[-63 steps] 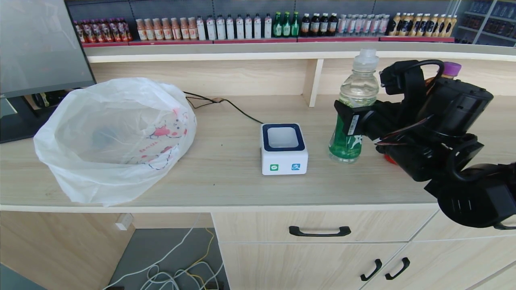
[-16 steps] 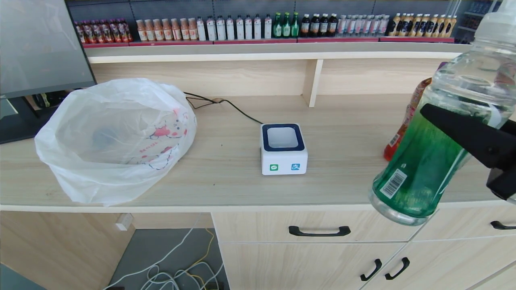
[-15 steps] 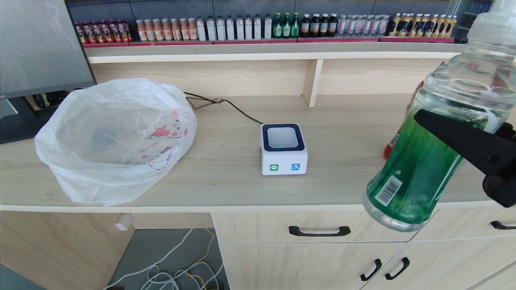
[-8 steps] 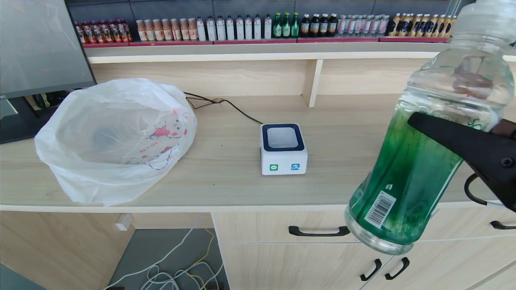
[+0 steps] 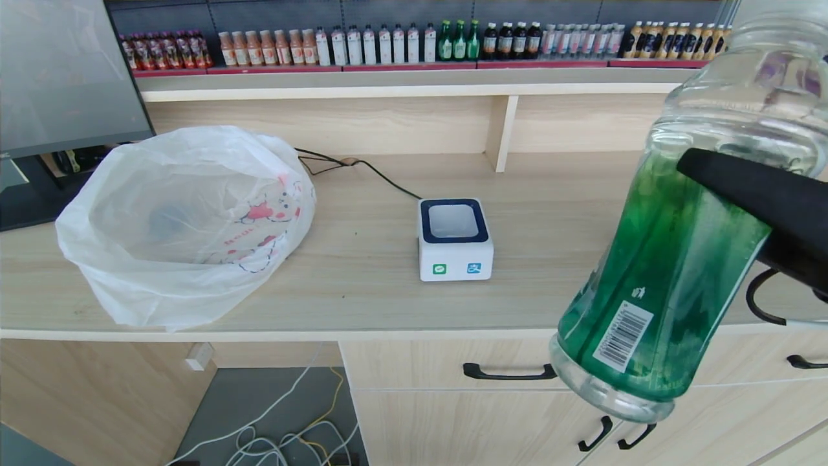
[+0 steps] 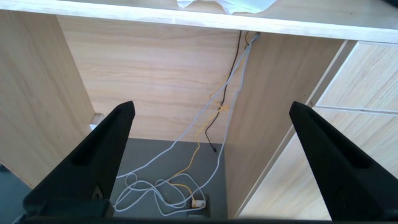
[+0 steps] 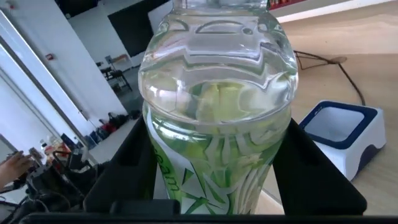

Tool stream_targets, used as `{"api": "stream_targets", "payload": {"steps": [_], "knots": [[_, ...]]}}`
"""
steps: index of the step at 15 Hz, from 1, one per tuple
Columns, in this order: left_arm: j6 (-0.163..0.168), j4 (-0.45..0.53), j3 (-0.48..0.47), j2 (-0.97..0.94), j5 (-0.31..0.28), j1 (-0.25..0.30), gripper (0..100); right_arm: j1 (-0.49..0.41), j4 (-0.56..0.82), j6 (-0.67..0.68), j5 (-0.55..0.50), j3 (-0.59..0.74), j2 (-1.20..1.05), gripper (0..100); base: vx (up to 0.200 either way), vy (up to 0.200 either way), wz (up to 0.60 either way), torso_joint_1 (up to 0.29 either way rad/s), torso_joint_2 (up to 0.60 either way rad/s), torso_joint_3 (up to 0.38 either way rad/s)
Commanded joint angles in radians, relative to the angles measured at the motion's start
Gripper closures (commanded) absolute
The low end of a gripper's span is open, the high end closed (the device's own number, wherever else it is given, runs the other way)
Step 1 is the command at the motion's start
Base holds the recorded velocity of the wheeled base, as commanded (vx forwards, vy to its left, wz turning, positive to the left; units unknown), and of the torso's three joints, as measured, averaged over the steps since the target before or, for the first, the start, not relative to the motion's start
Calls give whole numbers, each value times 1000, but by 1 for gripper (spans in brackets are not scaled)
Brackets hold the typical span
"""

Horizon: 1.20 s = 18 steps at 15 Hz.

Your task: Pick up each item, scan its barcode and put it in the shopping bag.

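Head view has, at the right side of the frame, the right gripper [image 7: 217,155] closed around a clear bottle [image 5: 653,272] with a green label, held tilted in the air, with clear liquid inside and the barcode facing the camera. At the left, the white bag [image 5: 181,220] lies open on the counter [image 5: 362,298] with something dark and unclear inside, and the scanner [image 5: 455,238] is in the middle. The left gripper [image 6: 212,124] is wide apart and holds nothing.

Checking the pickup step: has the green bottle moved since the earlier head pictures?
Yes. The green bottle stood on the counter right of the scanner; now the right gripper holds it tilted, raised off the counter and nearer the camera.
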Motion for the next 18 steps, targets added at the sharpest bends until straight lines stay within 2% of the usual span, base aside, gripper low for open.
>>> {"api": "stream_targets", "payload": {"steps": [1,4,10,18], "knots": [[-1,0,0,0,0,1,0,4,-26,43,0,-5,5,100,0,0,0,0,0,0],[-2,0,0,0,0,0,0,36,-106,125,0,-11,42,100,0,0,0,0,0,0],[-1,0,0,0,0,1,0,131,-248,188,0,12,108,100,0,0,0,0,0,0],[-2,0,0,0,0,0,0,147,-379,264,0,14,185,100,0,0,0,0,0,0]]}}
